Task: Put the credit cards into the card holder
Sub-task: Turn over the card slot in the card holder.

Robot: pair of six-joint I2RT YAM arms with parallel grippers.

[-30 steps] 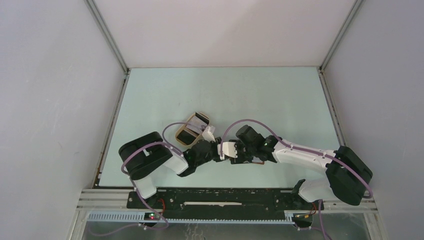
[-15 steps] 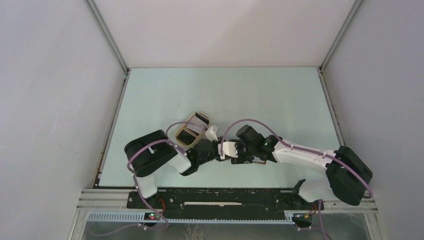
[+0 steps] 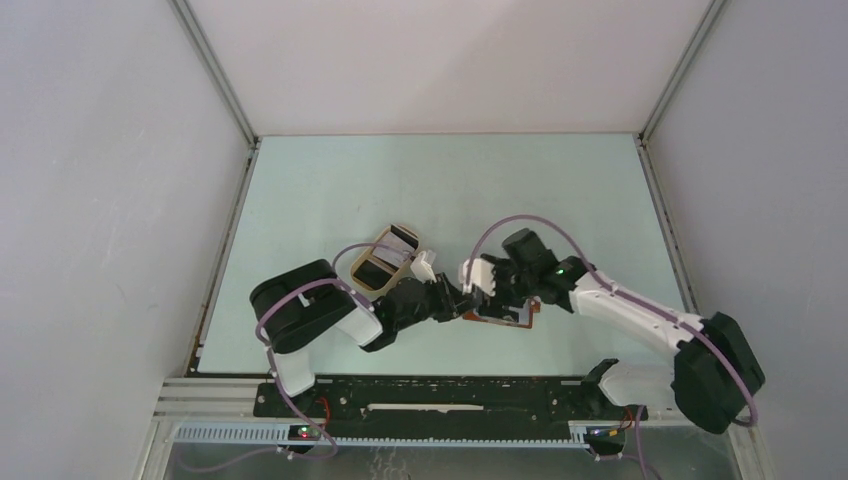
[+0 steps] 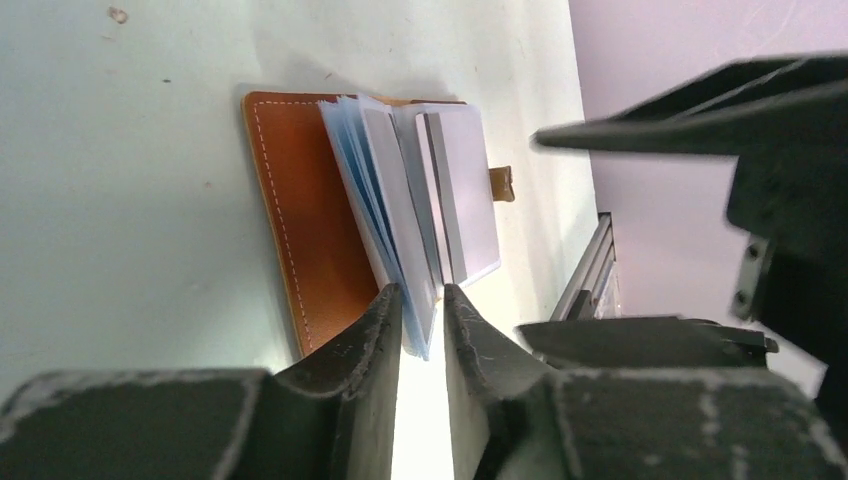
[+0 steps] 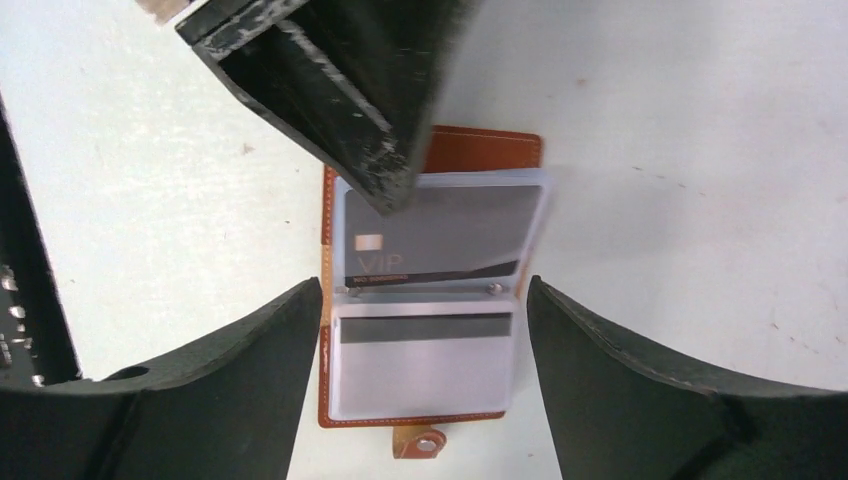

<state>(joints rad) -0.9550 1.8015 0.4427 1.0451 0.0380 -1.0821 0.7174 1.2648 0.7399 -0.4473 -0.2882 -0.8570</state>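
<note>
So that the card holder (image 4: 300, 230) lies open, the left tool (image 4: 421, 300) narrowly pinches its leaves (image 4: 385, 210); the right tool (image 5: 420, 300) hangs wide, empty.

table (image 3: 450, 180): pale green | on it: open card holder (image 4: 300, 230), tan tray (image 3: 380, 240)

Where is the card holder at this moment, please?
In the top view, the card holder lies open on the table, front centre, below the right pincer.
</note>
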